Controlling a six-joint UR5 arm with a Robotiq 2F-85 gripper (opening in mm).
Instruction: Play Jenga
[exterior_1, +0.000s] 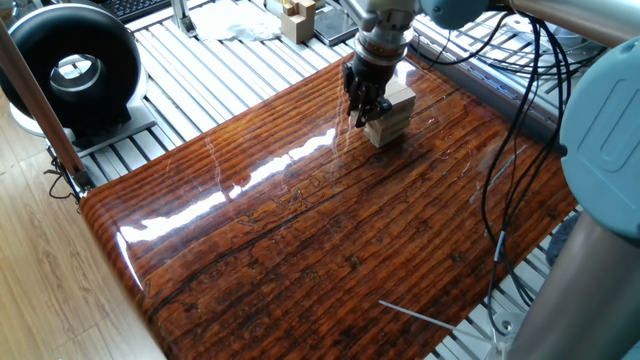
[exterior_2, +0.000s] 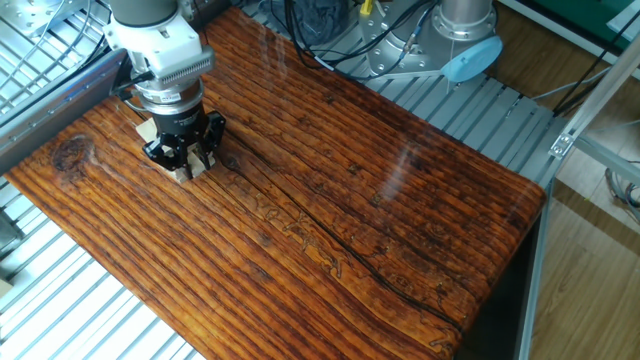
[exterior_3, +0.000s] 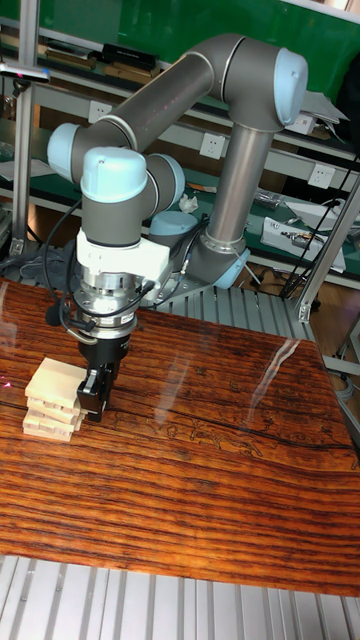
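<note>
The Jenga tower (exterior_1: 392, 113) is a short stack of pale wooden blocks in crosswise layers near the far edge of the glossy wooden table (exterior_1: 300, 230). My gripper (exterior_1: 360, 113) points down at the tower's left side, fingertips level with its upper layers. In the tall fixed view the gripper (exterior_3: 93, 398) touches the right face of the tower (exterior_3: 54, 400). In the other fixed view the gripper (exterior_2: 188, 158) covers most of the tower (exterior_2: 184, 170); pale wood shows between the dark fingers. Whether the fingers press a block cannot be made out.
A black round fan (exterior_1: 70, 70) stands off the table's left corner. A separate cluster of pale wooden pieces (exterior_1: 298, 17) sits beyond the far edge. Black cables (exterior_1: 510, 150) hang over the right side. A thin white stick (exterior_1: 425, 318) lies near the front right edge.
</note>
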